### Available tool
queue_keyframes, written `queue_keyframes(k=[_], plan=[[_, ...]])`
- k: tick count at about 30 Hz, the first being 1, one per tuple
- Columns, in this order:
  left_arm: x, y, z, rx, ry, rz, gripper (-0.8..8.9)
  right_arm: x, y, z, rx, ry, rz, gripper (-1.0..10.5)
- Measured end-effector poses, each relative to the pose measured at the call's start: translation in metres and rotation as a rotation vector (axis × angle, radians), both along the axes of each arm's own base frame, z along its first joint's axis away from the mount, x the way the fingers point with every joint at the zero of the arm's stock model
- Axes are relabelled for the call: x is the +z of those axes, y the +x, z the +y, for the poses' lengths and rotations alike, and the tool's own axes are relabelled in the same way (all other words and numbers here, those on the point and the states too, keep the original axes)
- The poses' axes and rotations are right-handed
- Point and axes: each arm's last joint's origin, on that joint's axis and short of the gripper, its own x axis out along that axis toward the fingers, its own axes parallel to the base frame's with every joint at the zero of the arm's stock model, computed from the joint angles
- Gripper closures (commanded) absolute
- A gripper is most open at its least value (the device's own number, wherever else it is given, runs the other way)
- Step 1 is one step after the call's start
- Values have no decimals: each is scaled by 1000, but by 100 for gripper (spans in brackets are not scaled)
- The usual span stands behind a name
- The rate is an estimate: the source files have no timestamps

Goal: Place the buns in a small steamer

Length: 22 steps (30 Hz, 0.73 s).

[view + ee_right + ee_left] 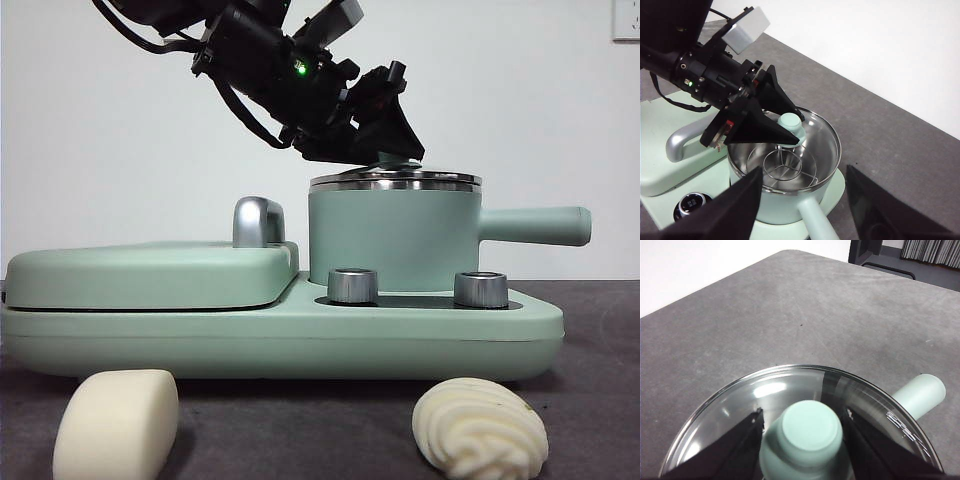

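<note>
Sitting in front of the steamer, well apart, the two buns look soft and light, best pinched gently across their middles. The smooth bun lies below the grill plate; the swirled bun points its long axis sideways. The left gripper straddles the steamer's lid knob. The right gripper hovers, jaws partly open.

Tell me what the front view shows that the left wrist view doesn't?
Only the front view shows the two buns, smooth and swirled, lying before the appliance, plus its two steel knobs. Only the left wrist view shows the left end effector straddling the lid's green knob closely. Both show the small steamer and its handle.
</note>
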Motion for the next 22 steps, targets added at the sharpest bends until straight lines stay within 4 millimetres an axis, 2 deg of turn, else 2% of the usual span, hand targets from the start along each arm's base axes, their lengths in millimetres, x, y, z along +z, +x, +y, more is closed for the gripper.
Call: queue_keyframes(k=[2,6,7,22], plan=[[0,0,0,-1,1,-1,605,0,0,0,0,0,0,680],[0,0,0,-3,1,-2,787,0,0,0,0,0,0,680],[0,0,0,-3,1,-3,807,0,0,0,0,0,0,680],[5,-3,2,0,8,5,806,0,0,0,0,0,0,680]])
